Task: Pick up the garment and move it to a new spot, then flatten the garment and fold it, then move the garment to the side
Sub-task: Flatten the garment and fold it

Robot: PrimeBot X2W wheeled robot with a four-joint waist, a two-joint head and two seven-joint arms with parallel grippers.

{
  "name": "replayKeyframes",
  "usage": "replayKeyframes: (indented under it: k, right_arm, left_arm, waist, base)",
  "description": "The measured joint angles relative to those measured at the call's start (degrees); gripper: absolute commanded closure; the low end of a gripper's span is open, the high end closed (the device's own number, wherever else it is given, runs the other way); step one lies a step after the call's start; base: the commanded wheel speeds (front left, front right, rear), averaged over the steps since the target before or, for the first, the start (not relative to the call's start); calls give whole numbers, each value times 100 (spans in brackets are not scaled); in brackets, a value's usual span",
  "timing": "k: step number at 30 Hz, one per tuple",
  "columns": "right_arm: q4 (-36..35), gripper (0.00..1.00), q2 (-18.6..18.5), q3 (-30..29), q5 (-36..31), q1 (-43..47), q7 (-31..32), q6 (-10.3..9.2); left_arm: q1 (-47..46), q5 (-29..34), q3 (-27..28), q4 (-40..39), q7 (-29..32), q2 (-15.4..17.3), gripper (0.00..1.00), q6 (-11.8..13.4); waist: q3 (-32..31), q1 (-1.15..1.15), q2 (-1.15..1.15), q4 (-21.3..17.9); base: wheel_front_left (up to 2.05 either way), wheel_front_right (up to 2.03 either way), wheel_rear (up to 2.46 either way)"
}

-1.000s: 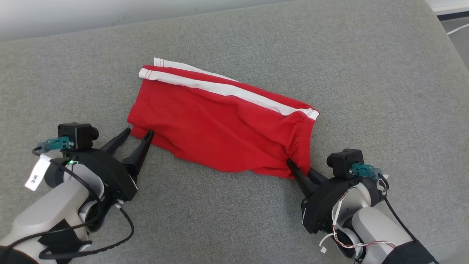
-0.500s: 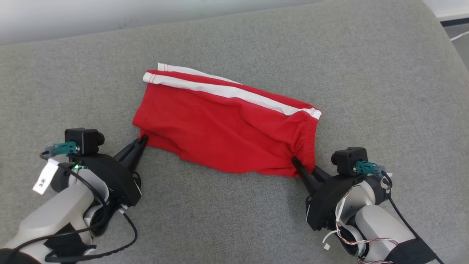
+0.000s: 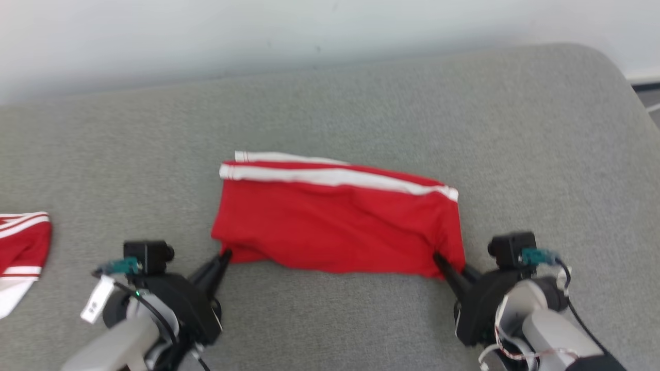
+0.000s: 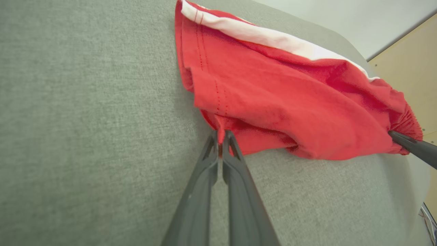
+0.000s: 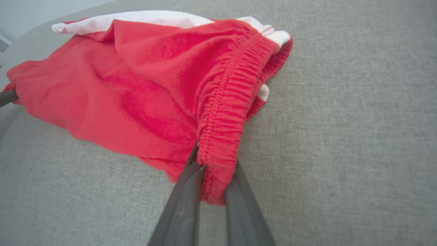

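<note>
left gripper (image 3: 225, 253): lower left of the head frame, fingers clenched on the lower-left corner of the garment (image 3: 335, 226). In the left wrist view the two dark fingers meet with a fold of red cloth nipped at their tips.
right gripper (image 3: 437, 256): lower right of the head frame, clamped on the garment's lower-right corner (the right wrist view shows the gathered waistband (image 5: 232, 112) running down between its fingers).
garment: red shorts in the centre of the head frame, spread sideways between the two grippers, with the near edge held at both corners.
white stripe (image 3: 330, 176): runs along the garment's far edge, from left to right.
cushion (image 3: 361, 103): grey woven fabric under the garment, curving away at the upper right of the frame.
second garment (image 3: 20, 242): red and white, at the left edge and cut off by it, well apart from the left gripper.
wall (image 3: 258, 31): pale, across the top of the frame.
</note>
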Motion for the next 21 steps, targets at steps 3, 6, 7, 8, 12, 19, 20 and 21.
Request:
replayKeyframes:
  k: [3,6,7,8,12,19,20,21]
  right_arm:
    - [135,100,-20,4,87,213,41,44]
    - [249,100,-41,8,148,361,46,93]
    - [281,100,-47,8,153,405,46,93]
    - [307,100,-52,10,176,456,46,101]
    - [383,100,-58,16,282,676,44,145]
    - [454,100,-89,25,353,926,37,194]
    - [469,100,-105,26,360,955,37,196]
    - [474,100,-126,26,388,984,42,202]
  left_arm:
    - [245,-13,-1,5,-1,-97,100,0]
    - [514,-44,-7,22,-1,-160,100,0]
    - [599,-48,-5,38,-1,-170,100,0]
    - [680,-49,-3,73,-1,-182,100,0]
    - [978,-88,30,144,-2,-238,100,0]
    - [1287,-98,213,167,-2,-302,100,0]
    - [1327,-98,214,166,-2,-314,100,1]
    - [1365,-97,231,157,-2,-328,100,4]
  waist:
    - [-185,0,0,109]
    - [-371,0,0,226]
    - [-434,0,0,265]
    - [-498,0,0,303]
    - [-759,-1,0,453]
    - [-1150,-1,-1,692]
    - [-1191,-1,-1,729]
    - [-1227,-1,-1,766]
  base:
    - [0,0,0]
    - [0,0,0]
    - [0,0,0]
    - [0,0,0]
    - [0,0,0]
    - [0,0,0]
    - [0,0,0]
    - [0,0,0]
